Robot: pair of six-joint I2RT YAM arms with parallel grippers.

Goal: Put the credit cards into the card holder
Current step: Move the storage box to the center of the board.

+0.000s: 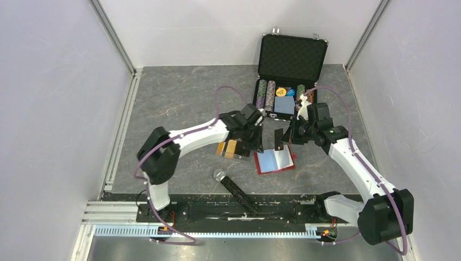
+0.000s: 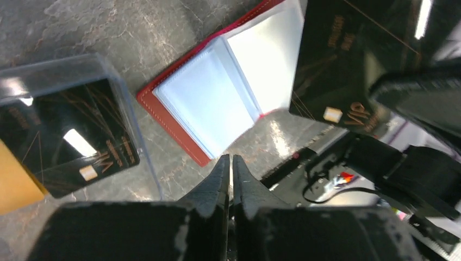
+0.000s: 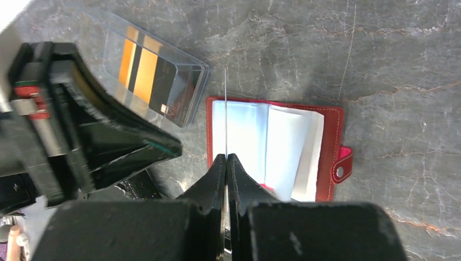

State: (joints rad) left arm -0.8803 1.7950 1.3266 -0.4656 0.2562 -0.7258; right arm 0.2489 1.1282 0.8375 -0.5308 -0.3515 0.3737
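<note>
Right gripper (image 3: 225, 159) is clamping a black card (image 2: 337, 65) edge-on, open wallet (image 3: 334, 117) lying just below its tips. Left gripper (image 2: 231, 160) is sitting clenched, empty, alongside. I'd be tilting the card, feeding it corner-first into a sleeve (image 3: 242, 130).

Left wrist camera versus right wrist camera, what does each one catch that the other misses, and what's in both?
Only the left wrist view shows the printed face of the black card. Only the right wrist view shows the closing tab with its snap, and that card edge-on, clamped in the right pincer. Both show the open red card holder and the clear case.
</note>
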